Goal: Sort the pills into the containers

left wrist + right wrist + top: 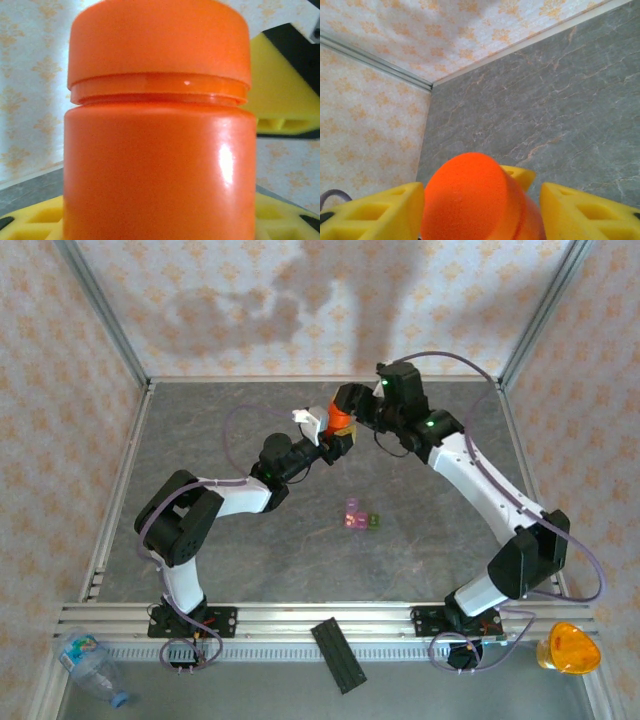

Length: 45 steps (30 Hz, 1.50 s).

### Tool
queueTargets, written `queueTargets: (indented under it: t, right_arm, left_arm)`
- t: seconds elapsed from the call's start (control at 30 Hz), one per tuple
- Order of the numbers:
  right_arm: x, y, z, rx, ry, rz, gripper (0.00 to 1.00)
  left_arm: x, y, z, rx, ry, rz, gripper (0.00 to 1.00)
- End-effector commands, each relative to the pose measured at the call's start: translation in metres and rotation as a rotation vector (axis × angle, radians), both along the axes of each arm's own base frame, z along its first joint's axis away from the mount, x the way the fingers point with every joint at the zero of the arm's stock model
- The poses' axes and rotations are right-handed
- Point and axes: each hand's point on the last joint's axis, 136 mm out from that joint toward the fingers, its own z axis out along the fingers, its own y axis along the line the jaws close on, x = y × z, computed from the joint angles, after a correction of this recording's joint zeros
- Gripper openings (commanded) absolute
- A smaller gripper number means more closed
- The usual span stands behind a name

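One capped orange bottle (pixel 340 418) is held above the far middle of the tabletop (pixel 240 560); its base is cut off in the left wrist view. One pair of joined containers (pixel 361 518), pink-purple and green, sits mid-tabletop, and its contents are too small to tell. Both arms bend inward. The left end effector (pixel 336 435) pinches the bottle's body, and the right end effector (pixel 354 403) stands spread either side of the cap (pixel 470 195).

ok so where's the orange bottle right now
In the top view the orange bottle is held up over the far middle of the table by the left gripper, with the right gripper at its cap.
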Motion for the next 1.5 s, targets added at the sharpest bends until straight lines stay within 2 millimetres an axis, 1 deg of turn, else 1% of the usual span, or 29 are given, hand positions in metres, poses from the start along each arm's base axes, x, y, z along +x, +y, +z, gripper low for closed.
queueTargets:
  t: [0.0, 0.1, 0.17, 0.2, 0.3, 0.37, 0.53, 0.57, 0.83, 0.93, 1.03, 1.17, 1.23, 1.33, 1.4, 1.47]
  right_arm:
    - [-0.010, -0.029, 0.056, 0.030, -0.117, 0.018, 0.68]
    - [-0.016, -0.039, 0.066, 0.002, -0.164, 0.097, 0.76]
    - [-0.023, -0.037, 0.066, -0.038, -0.189, 0.197, 0.80]
    - [-0.029, -0.032, 0.064, -0.058, -0.193, 0.268, 0.81]
    - [-0.040, -0.024, 0.057, -0.120, -0.192, 0.408, 0.83]
    - [-0.045, -0.017, 0.056, -0.121, -0.191, 0.477, 0.83]
    - [-0.046, -0.007, 0.058, -0.083, -0.192, 0.540, 0.82]
    - [-0.045, -0.006, 0.056, -0.082, -0.186, 0.542, 0.81]
    - [-0.042, -0.003, 0.046, -0.069, -0.152, 0.555, 0.72]
    - [-0.041, -0.003, 0.045, -0.068, -0.147, 0.553, 0.68]
    - [-0.040, -0.003, 0.043, -0.068, -0.141, 0.551, 0.59]
    - [-0.040, -0.002, 0.038, -0.066, -0.126, 0.552, 0.45]
    - [-0.040, -0.002, 0.036, -0.059, -0.116, 0.550, 0.41]
    - [-0.038, -0.003, 0.032, -0.046, -0.102, 0.524, 0.38]
    - [-0.038, -0.001, 0.026, -0.041, -0.087, 0.502, 0.35]
    - [-0.039, 0.001, 0.018, -0.052, -0.080, 0.476, 0.35]
  left_arm:
    - [-0.016, -0.004, 0.050, -0.096, -0.098, -0.135, 0.00]
    - [-0.027, -0.009, 0.057, -0.123, -0.077, -0.275, 0.00]
    - [-0.033, -0.013, 0.062, -0.136, -0.053, -0.366, 0.00]
    - [-0.036, -0.015, 0.063, -0.139, -0.043, -0.402, 0.00]
    - [-0.042, -0.021, 0.066, -0.146, -0.011, -0.495, 0.00]
    - [-0.043, -0.023, 0.067, -0.151, 0.006, -0.530, 0.00]
    - [-0.045, -0.027, 0.067, -0.150, 0.028, -0.583, 0.00]
    - [-0.046, -0.027, 0.067, -0.160, 0.051, -0.592, 0.00]
    - [-0.047, -0.029, 0.066, -0.161, 0.059, -0.601, 0.00]
    - [-0.046, -0.029, 0.067, -0.162, 0.060, -0.602, 0.00]
    - [-0.046, -0.029, 0.066, -0.163, 0.061, -0.602, 0.00]
    - [-0.045, -0.029, 0.068, -0.165, 0.055, -0.595, 0.00]
    - [-0.043, -0.028, 0.068, -0.166, 0.052, -0.587, 0.00]
    - [-0.040, -0.027, 0.071, -0.169, 0.037, -0.559, 0.00]
    - [-0.034, -0.023, 0.072, -0.164, 0.009, -0.506, 0.00]
    - [-0.028, -0.018, 0.073, -0.163, -0.011, -0.440, 0.00]
